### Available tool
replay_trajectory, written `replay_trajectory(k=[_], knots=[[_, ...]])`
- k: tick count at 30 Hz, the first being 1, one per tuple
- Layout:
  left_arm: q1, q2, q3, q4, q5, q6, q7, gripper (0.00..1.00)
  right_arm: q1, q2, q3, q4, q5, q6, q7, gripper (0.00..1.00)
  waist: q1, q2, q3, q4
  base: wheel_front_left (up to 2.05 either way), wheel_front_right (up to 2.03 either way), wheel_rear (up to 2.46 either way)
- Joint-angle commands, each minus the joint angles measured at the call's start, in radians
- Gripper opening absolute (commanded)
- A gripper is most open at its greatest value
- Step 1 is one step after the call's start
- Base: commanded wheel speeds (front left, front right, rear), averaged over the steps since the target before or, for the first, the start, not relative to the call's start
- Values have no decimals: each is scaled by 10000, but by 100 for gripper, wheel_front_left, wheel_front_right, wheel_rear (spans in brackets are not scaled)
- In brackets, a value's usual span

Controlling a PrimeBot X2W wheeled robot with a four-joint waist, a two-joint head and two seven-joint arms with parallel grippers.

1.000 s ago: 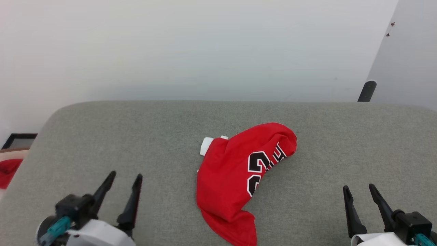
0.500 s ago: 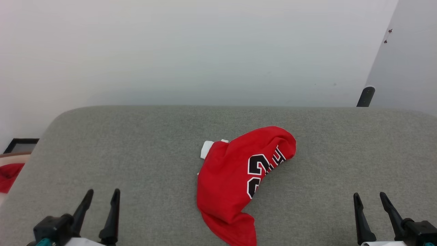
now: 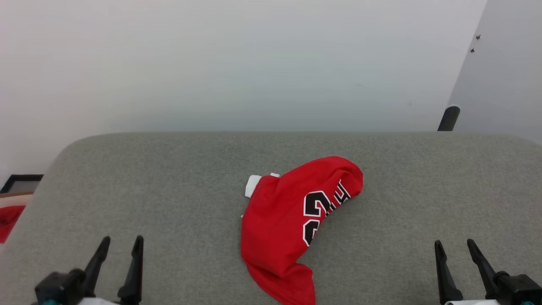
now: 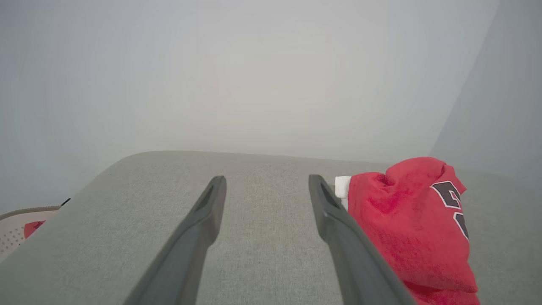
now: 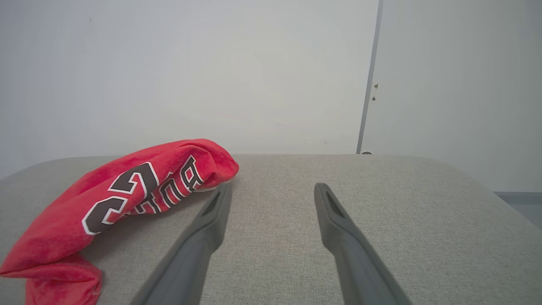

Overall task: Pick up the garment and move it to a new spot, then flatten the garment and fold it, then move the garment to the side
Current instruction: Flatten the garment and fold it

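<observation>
Moved: left gripper (image 3: 122,239) pulled back low-left | it and right gripper (image 3: 454,242) gape wide, both empty | step: pick-up, garment (image 3: 288,220) crumpled, untouched | next: reach in, pinch a fold

Bright, even, diffuse light; no glare. Head view sharp. Right wrist view sharp too: soft shadow under the garment (image 5: 118,199), left of the right pincer (image 5: 273,186). Left wrist view hazy, low contrast; wall (image 4: 254,84) beyond the left pincer (image 4: 266,178) washed out. Both wrist views bow the worktop (image 5: 402,203) edge; pincer bases slightly soft.
</observation>
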Motion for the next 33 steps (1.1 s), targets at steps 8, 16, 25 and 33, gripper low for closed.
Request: replay_trajectory(k=[8,16,25,33], knots=[[-1338,604,27,-229,-369,-444,1224,100,-452,21,470,-125,-27,6,-21,100,0,0,608,-554,0,0,0],[-3548,1349,-28,-317,-1204,-923,3748,100,-1140,70,1043,-342,204,6,-21,100,0,0,1846,-1468,0,0,0],[-6049,1696,-384,768,-2079,-1583,6010,100,-1853,196,1268,-490,440,6,-51,100,0,0,3272,-2495,0,0,0],[-7322,1928,-971,2005,-2262,-1836,7539,100,-2137,309,1362,-784,615,6,-54,100,0,0,4224,-3211,0,0,0]])
